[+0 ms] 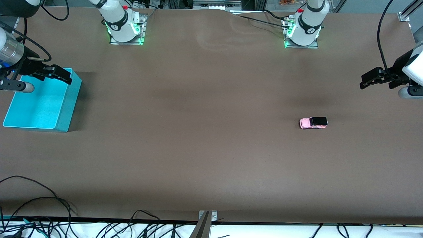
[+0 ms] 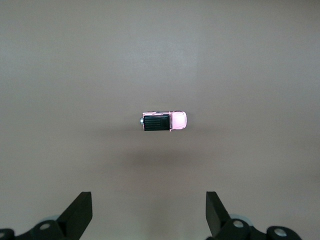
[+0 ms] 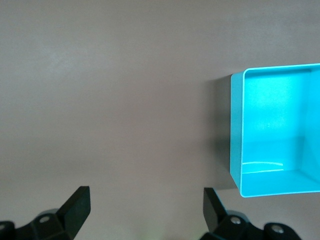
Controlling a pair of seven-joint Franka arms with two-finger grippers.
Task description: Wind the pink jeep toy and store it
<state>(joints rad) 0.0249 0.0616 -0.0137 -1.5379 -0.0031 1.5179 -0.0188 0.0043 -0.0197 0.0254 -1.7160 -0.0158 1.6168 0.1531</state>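
Here, pink jeep toy on table, left end effector apart.

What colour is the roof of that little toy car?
Black, on the pink jeep toy with its light pink body; the left wrist view shows it best.

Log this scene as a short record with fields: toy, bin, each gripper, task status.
toy: pink jeep toy upright on its wheels on the brown table, toward the left arm's end
bin: turquoise bin, nothing seen in it, at the right arm's end
left gripper: open, empty, above the table at its own end, apart from the jeep
right gripper: open, empty, high above the table beside the bin
task status: jeep untouched, not yet in the bin
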